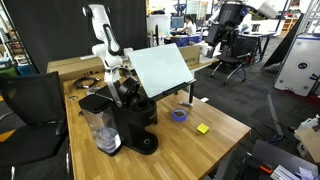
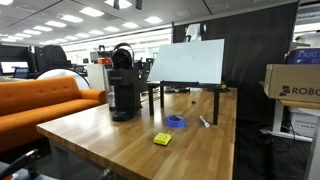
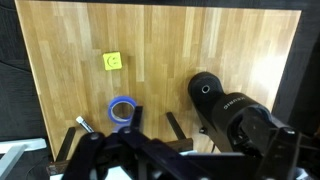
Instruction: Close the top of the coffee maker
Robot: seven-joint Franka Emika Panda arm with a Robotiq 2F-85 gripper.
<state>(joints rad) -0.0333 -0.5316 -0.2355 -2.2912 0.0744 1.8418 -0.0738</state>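
The black coffee maker (image 1: 130,120) stands on the wooden table with its clear water tank (image 1: 100,132) at its side. It also shows in the other exterior view (image 2: 123,95) and in the wrist view (image 3: 235,112). Its top (image 2: 122,57) stands raised above the body, rounded edge up. In the wrist view the brew chamber (image 3: 268,135) lies uncovered. My gripper (image 1: 120,76) hangs high above the table, well away from the raised top. Its jaws are fully open.
A large white tilted board (image 1: 160,68) on a black stand sits beside the machine. A blue tape roll (image 3: 122,108), a yellow sticky note (image 3: 113,62) and a marker (image 2: 203,121) lie on the table (image 1: 215,145). An orange sofa (image 2: 40,100) stands beside it.
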